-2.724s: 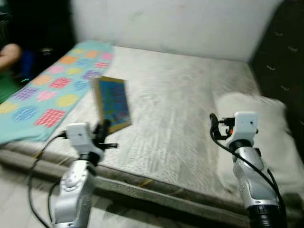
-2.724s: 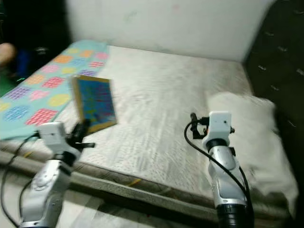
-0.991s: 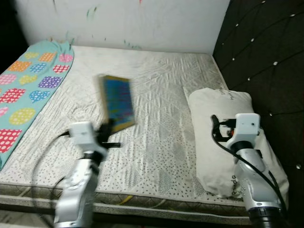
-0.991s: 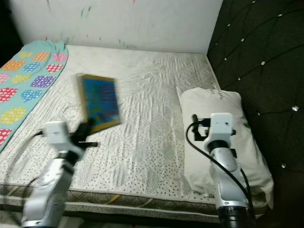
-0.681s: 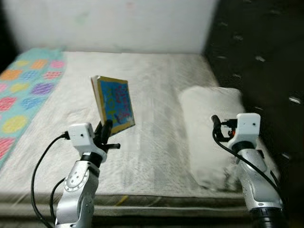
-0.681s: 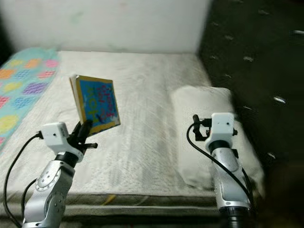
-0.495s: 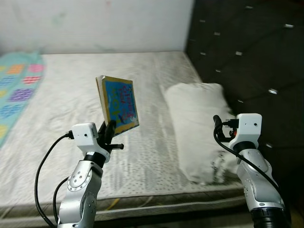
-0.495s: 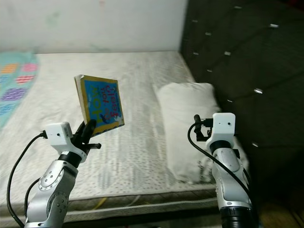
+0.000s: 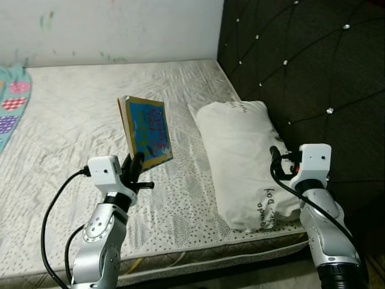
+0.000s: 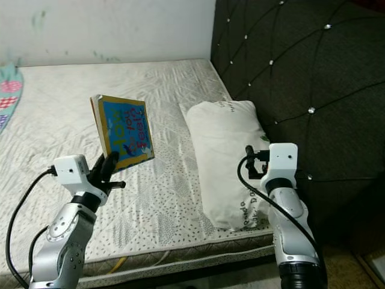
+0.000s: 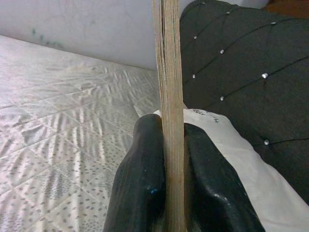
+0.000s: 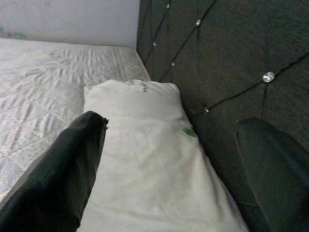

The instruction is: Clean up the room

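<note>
A picture book point(image 9: 146, 133) with a blue cover and yellow border stands upright in the air above the mattress point(image 9: 72, 120). My left gripper point(image 9: 133, 165) is shut on its lower edge; in the left wrist view the book's page edge point(image 11: 168, 96) runs between the two black fingers point(image 11: 140, 183). My right gripper point(image 9: 275, 158) is open, held over the near end of a white pillow point(image 9: 237, 153). Its wrist view looks along the pillow point(image 12: 145, 145) between two spread fingers point(image 12: 72, 169).
The dark tufted headboard point(image 9: 301, 66) rises along the right side of the bed. A white wall point(image 9: 108, 27) stands behind. A corner of a teal patterned blanket point(image 9: 9, 102) lies at the far left. Bare floor shows at the lower right point(image 10: 367, 265).
The camera has swung right: the blanket has slid out to the left and the headboard and pillow have come in. My left gripper still holds the book upright; the right arm keeps its pose.
</note>
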Robot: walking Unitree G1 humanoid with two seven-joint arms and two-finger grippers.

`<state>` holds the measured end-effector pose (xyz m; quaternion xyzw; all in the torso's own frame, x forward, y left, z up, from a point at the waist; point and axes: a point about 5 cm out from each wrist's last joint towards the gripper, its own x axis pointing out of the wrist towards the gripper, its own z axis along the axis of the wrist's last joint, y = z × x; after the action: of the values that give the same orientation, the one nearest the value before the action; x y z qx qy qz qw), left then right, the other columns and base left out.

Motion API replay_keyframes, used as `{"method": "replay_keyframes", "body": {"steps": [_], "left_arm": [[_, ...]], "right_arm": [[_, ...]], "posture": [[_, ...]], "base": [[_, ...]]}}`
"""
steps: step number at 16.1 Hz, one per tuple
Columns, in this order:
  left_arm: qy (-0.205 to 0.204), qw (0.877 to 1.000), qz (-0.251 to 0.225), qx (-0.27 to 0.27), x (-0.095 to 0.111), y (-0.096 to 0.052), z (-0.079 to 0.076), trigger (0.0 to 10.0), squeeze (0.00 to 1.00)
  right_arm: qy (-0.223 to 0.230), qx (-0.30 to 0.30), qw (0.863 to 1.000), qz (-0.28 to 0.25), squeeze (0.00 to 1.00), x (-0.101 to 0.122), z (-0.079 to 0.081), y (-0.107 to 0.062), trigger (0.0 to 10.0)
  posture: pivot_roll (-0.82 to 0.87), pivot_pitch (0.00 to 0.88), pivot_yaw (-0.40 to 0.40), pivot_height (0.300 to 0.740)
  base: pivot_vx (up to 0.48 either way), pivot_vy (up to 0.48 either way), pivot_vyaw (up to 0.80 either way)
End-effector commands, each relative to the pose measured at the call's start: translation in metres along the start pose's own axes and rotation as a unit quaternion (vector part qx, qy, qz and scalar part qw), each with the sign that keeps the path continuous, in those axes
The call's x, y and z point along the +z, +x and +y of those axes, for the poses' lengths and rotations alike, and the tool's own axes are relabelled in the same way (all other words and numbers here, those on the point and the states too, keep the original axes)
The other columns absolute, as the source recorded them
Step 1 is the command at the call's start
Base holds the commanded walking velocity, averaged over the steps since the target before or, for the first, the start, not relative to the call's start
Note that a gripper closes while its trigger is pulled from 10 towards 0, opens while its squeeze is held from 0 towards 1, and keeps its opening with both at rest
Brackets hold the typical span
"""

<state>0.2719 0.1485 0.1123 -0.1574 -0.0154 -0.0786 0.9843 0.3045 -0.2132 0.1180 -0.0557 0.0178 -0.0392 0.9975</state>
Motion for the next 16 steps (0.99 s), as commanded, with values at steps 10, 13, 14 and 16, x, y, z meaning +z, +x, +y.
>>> {"method": "replay_keyframes", "body": {"steps": [10,13,14,16], "left_arm": [[0.022,0.999,-0.017,0.02,0.009,0.001,0.005,10.0,0.0],[0.023,0.999,-0.015,0.025,0.008,0.001,0.005,10.0,0.0],[0.024,0.999,-0.015,0.027,0.008,0.0,0.005,10.0,0.0],[0.031,0.998,-0.013,0.046,0.006,-0.003,0.008,10.0,0.0]], "right_arm": [[0.002,0.007,1.0,-0.007,0.0,0.003,0.004,0.005,10.0],[0.001,0.012,1.0,-0.007,0.0,0.003,0.007,0.005,10.0],[0.002,0.013,1.0,-0.007,0.0,0.002,0.007,0.004,10.0],[0.005,0.013,1.0,-0.005,0.0,0.001,0.007,0.004,10.0]], "posture": [[-0.11,0.0,0.008,0.74],[-0.1,0.0,0.006,0.74],[-0.1,0.0,0.007,0.74],[-0.09,0.0,0.003,0.74]], "base": [[0.0,0.0,-0.64],[0.0,0.0,0.0],[0.0,0.0,0.0],[0.0,0.0,0.0]]}}
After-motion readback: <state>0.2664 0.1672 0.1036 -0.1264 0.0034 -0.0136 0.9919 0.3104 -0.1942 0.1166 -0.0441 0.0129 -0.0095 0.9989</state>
